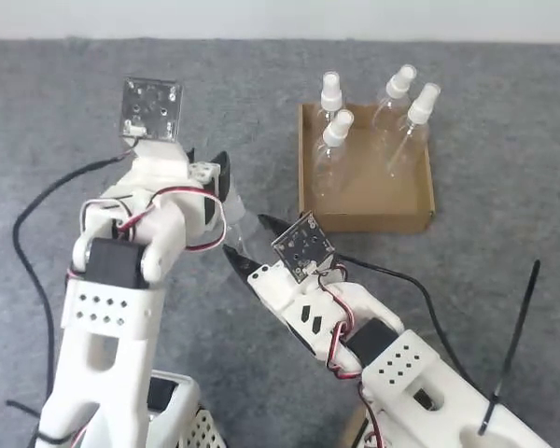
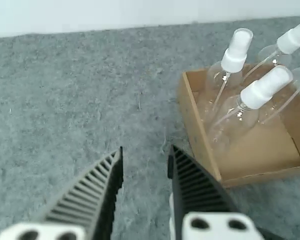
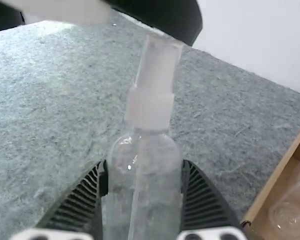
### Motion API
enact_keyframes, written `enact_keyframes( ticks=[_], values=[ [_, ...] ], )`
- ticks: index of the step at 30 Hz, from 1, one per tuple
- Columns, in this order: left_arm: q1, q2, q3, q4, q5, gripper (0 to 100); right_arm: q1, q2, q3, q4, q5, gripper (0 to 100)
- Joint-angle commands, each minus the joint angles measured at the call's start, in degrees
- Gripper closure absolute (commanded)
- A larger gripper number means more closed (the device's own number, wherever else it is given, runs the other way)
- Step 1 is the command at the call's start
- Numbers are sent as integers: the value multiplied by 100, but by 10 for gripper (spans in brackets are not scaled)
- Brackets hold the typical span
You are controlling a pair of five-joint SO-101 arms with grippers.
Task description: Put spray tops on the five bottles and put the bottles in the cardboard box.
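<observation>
My right gripper (image 3: 142, 202) is shut on a clear bottle (image 3: 142, 165) with a white spray top (image 3: 152, 85) sitting on its neck. In the high view this bottle (image 1: 244, 221) stands tilted at mid-table in the right gripper (image 1: 246, 241). My left gripper (image 1: 222, 182) hovers just above the spray top, open, and nothing lies between its black fingers (image 2: 110, 185). Its dark finger (image 3: 162, 17) shows beyond the top. The cardboard box (image 1: 366, 222) lies at the back right and holds several capped bottles (image 1: 334, 140). The left wrist view shows this box (image 2: 197, 130) and its bottles (image 2: 235, 55).
Grey felt covers the table. A white perforated part (image 1: 182, 420) sits at the front left by the left arm's base. A black cable (image 1: 33, 271) loops at the left. A black strap (image 1: 515, 341) stands at the right.
</observation>
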Motion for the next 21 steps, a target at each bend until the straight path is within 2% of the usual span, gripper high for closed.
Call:
enact_keyframes(
  ticks=[1, 7, 13, 17, 21],
  values=[
    [-18, -237, 303, -220, -62, 867, 92, -242, -132, -145, -44, 993],
    [-35, -615, -4, -220, -44, 863, 101, -242, -141, -101, -35, 993],
    [-369, -1503, -523, 281, -18, 862, 409, -242, -264, -48, -44, 993],
    [-615, -2356, -22, 334, -9, 862, 927, -215, -826, 470, -62, 993],
    [-431, -2919, 892, 308, -44, 859, 1262, -163, -1547, 954, -62, 993]
  ],
)
